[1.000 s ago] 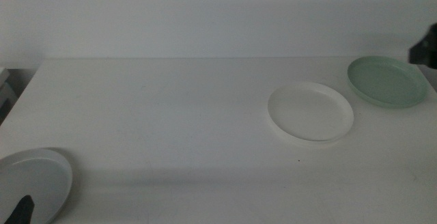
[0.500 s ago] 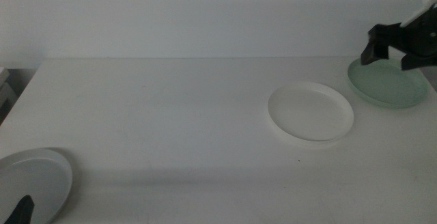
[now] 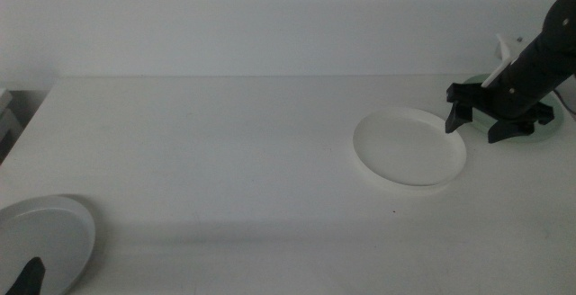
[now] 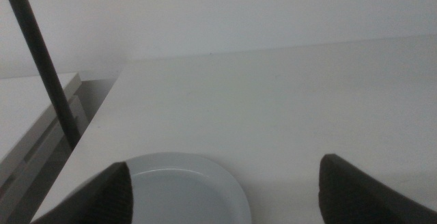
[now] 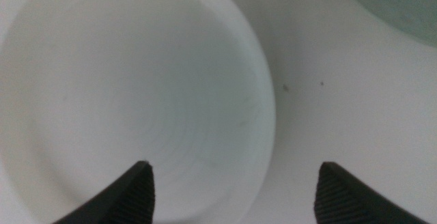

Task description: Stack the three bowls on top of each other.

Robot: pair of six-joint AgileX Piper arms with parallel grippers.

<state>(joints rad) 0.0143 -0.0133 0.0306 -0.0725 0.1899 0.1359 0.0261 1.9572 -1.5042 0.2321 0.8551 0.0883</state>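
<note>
I am bringing the right gripper point(image 3: 495, 122) in from the far right edge, where it was barely showing a second ago, down over the surface point(image 3: 225, 151); it is now hanging at the gap between the white bowl point(image 3: 409, 146) and the mint green bowl point(image 3: 551, 126), its fingers spread wide and holding nothing. I judge the first pick is only starting, since all three bowls are lying apart, unstacked. The left gripper point(image 3: 27, 279) is waiting at the near left corner by the grey bowl point(image 3: 40, 241), fingers wide and empty.

The right wrist view is showing what the arm is hiding in the middle view: the white bowl's rim point(image 5: 263, 108) lying between the open fingers, with a sliver of green beyond it. The left wrist view is showing the grey bowl point(image 4: 184, 193) close beneath that gripper.
</note>
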